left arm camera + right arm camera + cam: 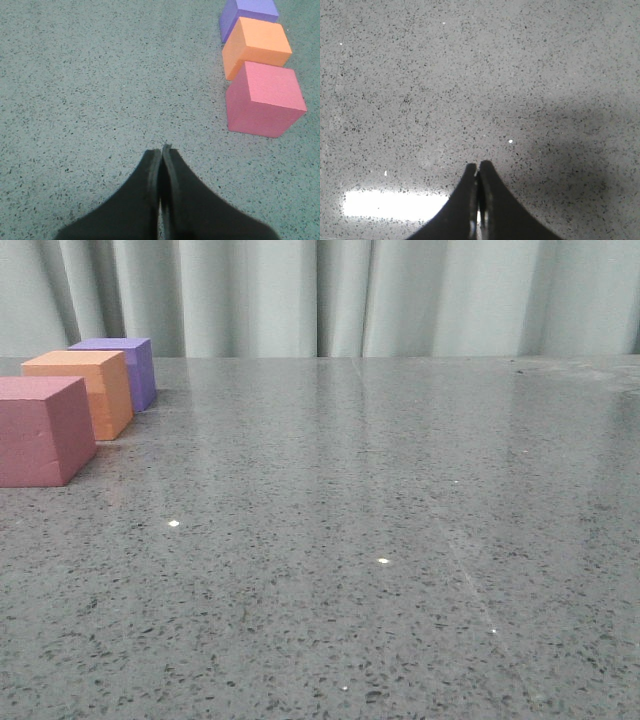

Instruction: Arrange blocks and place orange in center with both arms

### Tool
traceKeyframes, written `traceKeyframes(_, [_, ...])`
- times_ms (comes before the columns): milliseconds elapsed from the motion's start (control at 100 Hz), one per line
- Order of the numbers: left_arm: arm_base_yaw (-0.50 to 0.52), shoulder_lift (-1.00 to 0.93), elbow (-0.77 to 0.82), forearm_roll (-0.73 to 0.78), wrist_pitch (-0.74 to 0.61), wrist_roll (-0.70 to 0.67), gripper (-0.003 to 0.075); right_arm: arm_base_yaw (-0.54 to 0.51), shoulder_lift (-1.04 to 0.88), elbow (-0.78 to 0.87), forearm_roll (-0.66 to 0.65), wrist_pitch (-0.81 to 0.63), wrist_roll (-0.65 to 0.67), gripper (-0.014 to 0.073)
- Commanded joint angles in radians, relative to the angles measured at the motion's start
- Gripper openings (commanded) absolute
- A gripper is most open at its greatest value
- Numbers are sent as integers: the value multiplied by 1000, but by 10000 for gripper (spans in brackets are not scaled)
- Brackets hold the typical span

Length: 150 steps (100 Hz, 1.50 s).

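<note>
Three foam cubes stand in a row at the table's far left: the pink cube (pixel 40 430) nearest, the orange cube (pixel 85 390) in the middle, the purple cube (pixel 125 365) farthest. They also show in the left wrist view: pink (pixel 265 100), orange (pixel 256 46), purple (pixel 247 15). My left gripper (pixel 161 150) is shut and empty, above bare table, apart from the pink cube. My right gripper (pixel 479 166) is shut and empty over bare table, with no cube in its view. Neither gripper shows in the front view.
The grey speckled table (pixel 380 540) runs back to a pale green curtain (pixel 350 295). A bright light reflection (pixel 390 204) lies on the table beside the right gripper's fingers.
</note>
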Motion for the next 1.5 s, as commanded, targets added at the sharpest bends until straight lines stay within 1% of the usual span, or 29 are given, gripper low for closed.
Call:
traceKeyframes(0, [1, 8, -29, 6, -71, -7, -19, -8, -5, -24, 1, -42, -10, -68])
traceKeyframes(180, [1, 8, -18, 4, -71, -5, -19, -8, -5, -24, 1, -42, -10, -68])
traceKeyframes(240, [1, 7, 3, 24, -92, 38, -19, -8, -5, -24, 1, -42, -10, -68])
traceKeyframes(260, [1, 5, 13, 31, -117, 59, -19, -8, -5, -24, 1, -42, -10, -68])
traceKeyframes(310, [1, 0, 40, 27, -204, 122, -19, -8, -5, -24, 1, -42, -10, -68])
traceKeyframes(380, [1, -16, 94, -25, -365, 230, -19, -8, -5, -24, 1, -42, -10, -68])
traceKeyframes(460, [1, -41, 175, -104, -585, 344, -19, -8, -5, -24, 1, -42, -10, -68])
traceKeyframes(570, [1, -80, 315, -123, -849, 357, -19, -8, -5, -24, 1, -42, -10, -68])
traceKeyframes(640, [1, -106, 403, -123, -966, 362, -19, -8, -5, -24, 1, -42, -10, -68])
traceKeyframes(710, [1, -135, 483, -123, -1029, 368, -19, -8, -5, -24, 1, -42, -10, -68])
traceKeyframes(830, [20, -204, 583, -135, -1037, 368, -19, -8, -5, -24, 1, -42, -10, -68])
traceKeyframes(960, [71, -284, 650, -146, -1037, 368, -19, -8, -5, -24, 1, -42, -10, -68])
traceKeyframes(1020, [92, -323, 650, -146, -990, 368, -19, -8, -5, -24, 1, -42, -10, -68])
traceKeyframes(1160, [129, -395, 650, -146, -951, 368, -19, -8, -5, -24, 1, -42, -10, -68])
traceKeyframes(1250, [134, -437, 650, -146, -940, 368, -19, -8, -5, -24, 1, -42, -10, -68])
traceKeyframes(1490, [134, -438, 650, -146, -929, 368, -19, -8, -5, -24, 1, -42, -10, -68])
